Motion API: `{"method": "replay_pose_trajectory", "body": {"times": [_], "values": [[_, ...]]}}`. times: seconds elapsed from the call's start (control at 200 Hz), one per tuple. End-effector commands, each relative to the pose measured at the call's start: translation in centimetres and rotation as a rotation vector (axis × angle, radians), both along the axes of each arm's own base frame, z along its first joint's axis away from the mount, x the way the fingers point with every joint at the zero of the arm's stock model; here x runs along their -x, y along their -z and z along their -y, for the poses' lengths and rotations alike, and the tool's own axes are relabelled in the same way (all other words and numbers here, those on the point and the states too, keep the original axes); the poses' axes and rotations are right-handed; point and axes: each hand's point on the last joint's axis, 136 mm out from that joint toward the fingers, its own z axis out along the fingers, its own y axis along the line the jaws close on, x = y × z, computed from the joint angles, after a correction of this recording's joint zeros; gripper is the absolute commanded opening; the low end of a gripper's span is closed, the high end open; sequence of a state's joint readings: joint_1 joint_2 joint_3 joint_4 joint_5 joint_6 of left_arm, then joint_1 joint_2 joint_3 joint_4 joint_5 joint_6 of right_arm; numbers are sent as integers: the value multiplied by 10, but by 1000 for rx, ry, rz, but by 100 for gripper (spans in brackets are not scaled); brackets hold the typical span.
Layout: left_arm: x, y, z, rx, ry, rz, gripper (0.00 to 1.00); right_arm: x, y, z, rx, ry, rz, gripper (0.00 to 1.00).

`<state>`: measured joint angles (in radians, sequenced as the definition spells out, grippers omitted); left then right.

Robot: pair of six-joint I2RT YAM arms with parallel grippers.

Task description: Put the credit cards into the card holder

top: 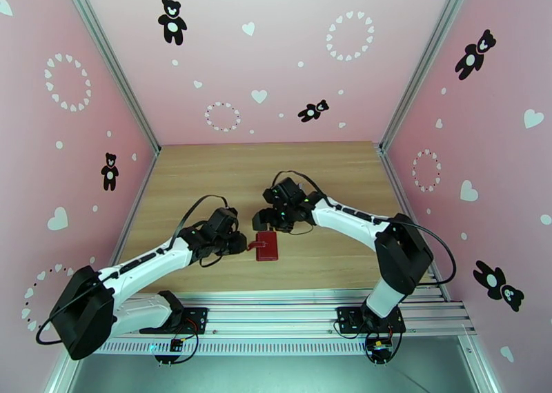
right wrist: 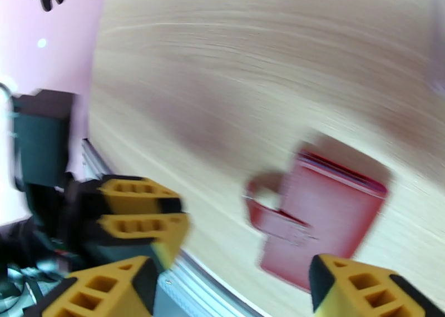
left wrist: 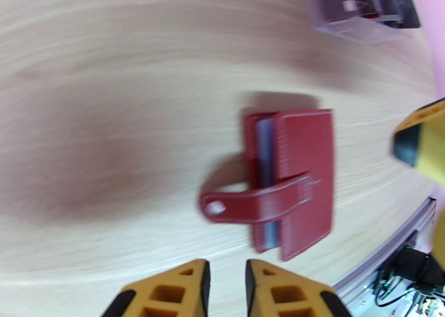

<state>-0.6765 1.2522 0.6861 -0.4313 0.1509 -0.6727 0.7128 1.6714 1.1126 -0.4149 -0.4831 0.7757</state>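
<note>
tbl [top: 207, 180]: wood | walls [top: 290, 63]: pink, bear/heart decals | clear rack [left wrist: 359, 12]: on tbl

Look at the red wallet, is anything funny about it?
Yes. The card holder lies folded on the table, but its snap tab is undone and sticks out sideways.
</note>
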Motion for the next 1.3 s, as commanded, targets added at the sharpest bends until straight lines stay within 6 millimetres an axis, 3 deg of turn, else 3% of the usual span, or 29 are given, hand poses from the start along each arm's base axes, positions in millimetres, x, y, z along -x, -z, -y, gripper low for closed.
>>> {"method": "replay_pose_trajectory", "body": {"times": [0.0,0.24,0.611,0.911,0.996,1.106,1.297], "values": [[-9,-15,27,72,70,25,28,3,6,20,11,22,4,62],[-15,-8,58,102,127,4,28,14,30,35,-1,44,-33,44],[-9,12,73,115,158,-44,27,21,51,37,-12,54,-73,43],[-3,39,47,-5,122,-54,26,22,64,32,-55,64,-94,43],[-1,44,39,-38,113,-55,26,22,68,30,-70,71,-103,49],[0,51,29,-83,106,-54,25,23,74,30,-75,76,-114,50],[1,60,21,-100,97,-64,25,23,77,27,-105,80,-119,49]]}}
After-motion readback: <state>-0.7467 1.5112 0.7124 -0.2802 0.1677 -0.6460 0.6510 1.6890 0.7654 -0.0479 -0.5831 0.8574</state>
